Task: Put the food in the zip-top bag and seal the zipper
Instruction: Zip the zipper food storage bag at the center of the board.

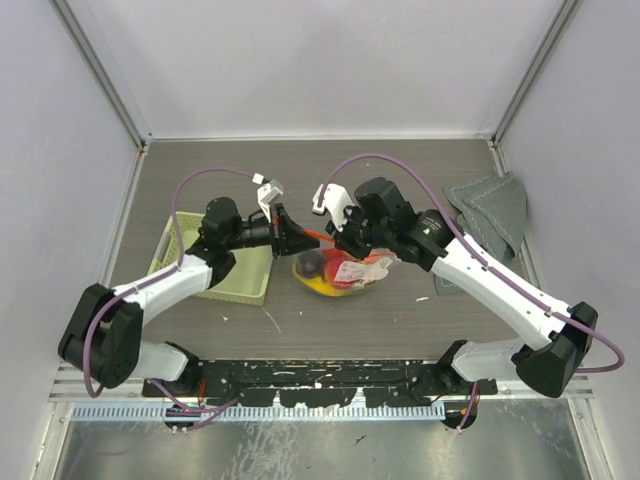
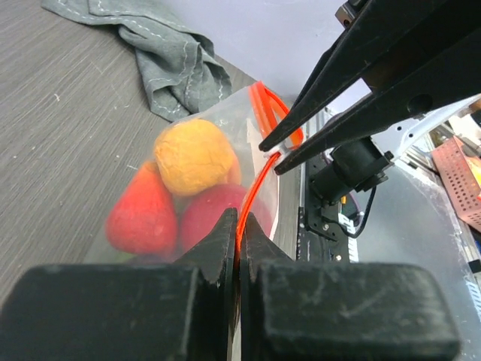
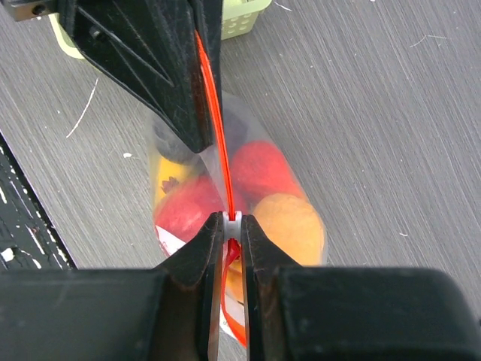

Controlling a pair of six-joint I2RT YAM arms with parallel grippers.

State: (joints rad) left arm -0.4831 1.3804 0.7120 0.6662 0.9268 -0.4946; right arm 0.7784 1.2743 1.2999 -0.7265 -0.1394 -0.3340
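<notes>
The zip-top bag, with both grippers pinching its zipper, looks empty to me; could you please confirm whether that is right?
Not quite: the zip-top bag is not empty. The left wrist view shows the food, red and orange pieces, inside it. As you say, the left gripper and the right gripper both pinch the zipper.

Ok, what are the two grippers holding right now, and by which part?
Both hold the zip-top bag by its red-orange zipper: the left gripper pinches the strip at one spot, the right gripper the whitish slider. The food sits inside.
</notes>
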